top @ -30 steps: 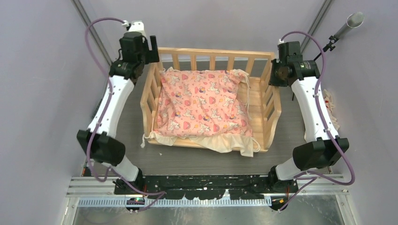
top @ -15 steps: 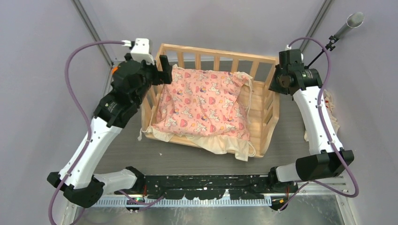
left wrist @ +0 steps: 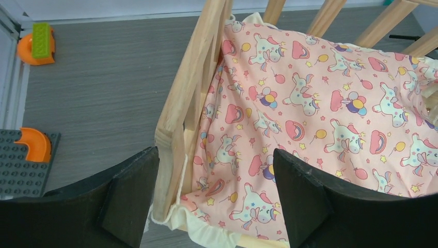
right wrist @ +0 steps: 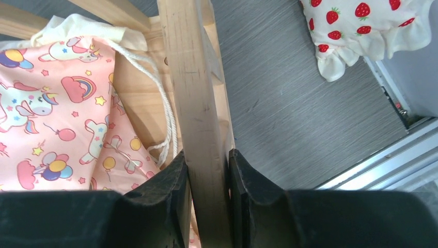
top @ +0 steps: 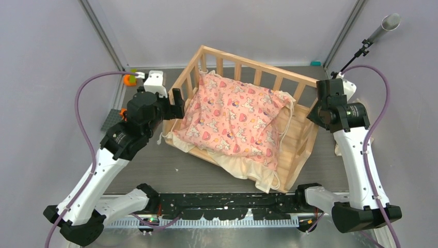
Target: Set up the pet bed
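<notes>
The pet bed [top: 258,64], a light wooden frame with slatted rails, lies turned at an angle on the grey table. A pink cartoon-print cushion [top: 232,116] fills it, and its cream edge hangs over the front. My right gripper [top: 316,111] is shut on the top bar of the bed's right rail [right wrist: 193,77], with a finger [right wrist: 165,191] on each side. My left gripper [left wrist: 216,201] stands open above the bed's front left corner. One of its fingers [left wrist: 129,191] is outside the left rail [left wrist: 191,88] and the other is over the cushion [left wrist: 320,103].
A white pillow with red strawberries [right wrist: 361,31] lies on the table right of the bed. Left of the bed are an orange and green toy piece [left wrist: 35,44] and a grey studded plate [left wrist: 20,173] carrying an orange arch. A metal pole [top: 385,26] stands at the back right.
The bed has turned clockwise, and its right end has come nearer with my right gripper on the rail. My left arm has drawn back from the far left corner to the front left corner.
</notes>
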Motion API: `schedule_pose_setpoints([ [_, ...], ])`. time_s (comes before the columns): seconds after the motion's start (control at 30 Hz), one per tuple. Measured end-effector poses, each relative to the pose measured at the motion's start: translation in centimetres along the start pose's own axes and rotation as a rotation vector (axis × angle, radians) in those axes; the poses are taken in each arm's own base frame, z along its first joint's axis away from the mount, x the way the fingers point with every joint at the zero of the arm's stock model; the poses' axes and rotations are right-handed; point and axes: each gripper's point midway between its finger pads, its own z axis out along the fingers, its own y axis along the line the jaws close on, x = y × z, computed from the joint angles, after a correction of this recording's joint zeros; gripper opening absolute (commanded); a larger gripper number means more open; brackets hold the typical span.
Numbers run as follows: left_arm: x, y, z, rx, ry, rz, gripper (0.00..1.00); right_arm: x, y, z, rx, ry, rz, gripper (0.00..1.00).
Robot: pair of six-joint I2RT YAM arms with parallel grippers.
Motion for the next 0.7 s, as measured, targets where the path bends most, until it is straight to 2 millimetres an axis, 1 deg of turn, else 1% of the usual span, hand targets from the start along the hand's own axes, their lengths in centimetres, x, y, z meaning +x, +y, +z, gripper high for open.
schedule_pose_setpoints([
  [0.13,0.6,0.2,-0.3,-0.003,0.02,-0.009,0.82,0.0,0.4,0.2,0.002,0.003,0.047,0.0],
  [0.27,1.7,0.4,-0.3,-0.012,0.054,-0.005,0.82,0.4,2.5,0.4,0.026,-0.022,-0.023,0.01],
  [0.33,1.9,0.5,-0.4,-0.014,0.057,-0.003,0.82,0.7,4.9,0.2,0.015,-0.053,-0.056,0.01],
  [0.43,1.8,0.6,-0.7,-0.009,0.049,-0.006,0.82,0.9,9.8,-0.1,-0.063,-0.127,-0.036,0.0],
  [0.5,1.8,0.3,-0.8,0.005,0.045,-0.01,0.82,1.5,12.8,-0.3,-0.138,-0.155,-0.005,0.01],
  [0.57,1.9,-0.2,-0.5,0.032,0.044,-0.015,0.81,2.4,15.3,-0.9,-0.213,-0.18,0.039,0.01],
  [0.63,2.4,-0.8,0.1,0.052,0.059,-0.013,0.8,2.8,16.3,-1.2,-0.253,-0.213,0.094,0.01],
  [0.7,3.1,-1.5,1.0,0.072,0.086,-0.009,0.8,2.8,16.4,-1.6,-0.298,-0.231,0.164,0.01],
])
